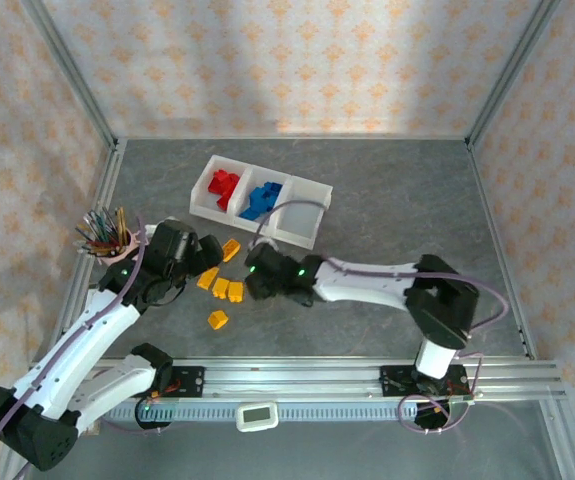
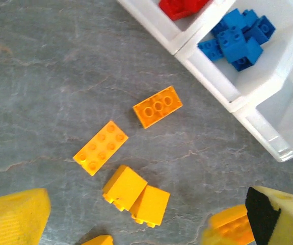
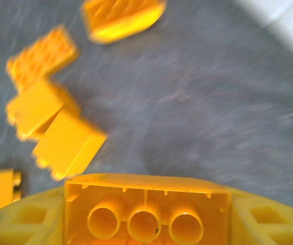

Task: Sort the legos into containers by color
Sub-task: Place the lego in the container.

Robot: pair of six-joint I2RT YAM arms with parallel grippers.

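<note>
A yellow lego (image 3: pixel 145 201) sits clamped in the right gripper (image 3: pixel 146 229), while the left gripper (image 2: pixel 146 217) stands wide open.

no legible text, labels, brands or numbers

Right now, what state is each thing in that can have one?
red legos, sorted in the left bin
blue legos, sorted in the middle bin
right bin, empty
loose yellow legos, unsorted on the table
left gripper, open
right gripper, shut on one yellow lego
</note>
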